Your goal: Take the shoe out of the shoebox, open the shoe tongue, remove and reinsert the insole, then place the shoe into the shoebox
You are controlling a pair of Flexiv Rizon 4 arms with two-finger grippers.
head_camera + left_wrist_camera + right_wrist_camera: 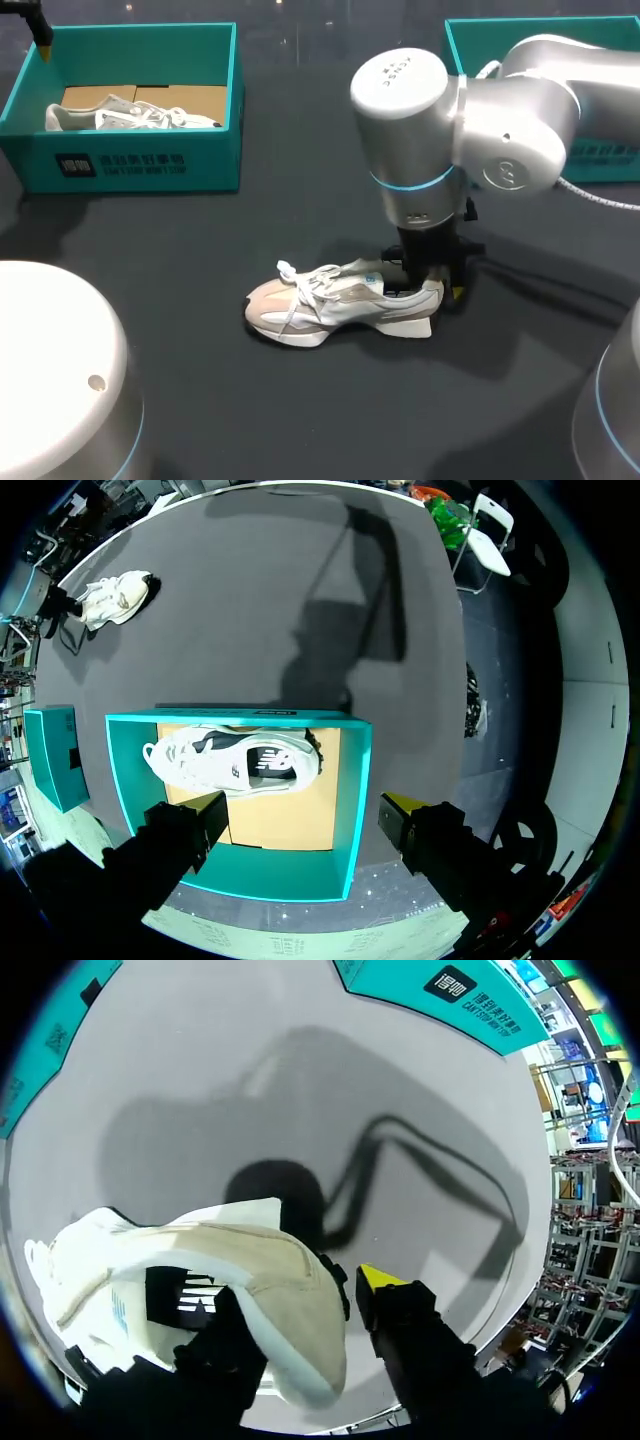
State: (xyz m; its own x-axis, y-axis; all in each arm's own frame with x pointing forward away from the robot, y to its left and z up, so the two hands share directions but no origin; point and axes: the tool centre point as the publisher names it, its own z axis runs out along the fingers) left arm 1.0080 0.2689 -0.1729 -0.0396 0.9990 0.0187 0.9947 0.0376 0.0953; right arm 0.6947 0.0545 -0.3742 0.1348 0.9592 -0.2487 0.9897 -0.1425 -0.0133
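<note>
A beige and white lace-up sneaker (340, 300) stands upright on its sole near the middle of the dark grey surface (200, 330), toe to the left and heel to the right, with its laces loose. The right tool (437, 285) comes down on the heel. The heel wall sits between its two fingers, and they are opening, so the tool is letting go of the sneaker.

At the far left stands a teal cardboard shoebox (140, 165), open at the top. A white sneaker (130, 117) stands upright on its sole on the brown floor inside. The left tool (305, 810) hangs above this box with its fingers wide apart and nothing between them.

A second teal box (600, 160) stands at the far right, partly behind the right arm.
</note>
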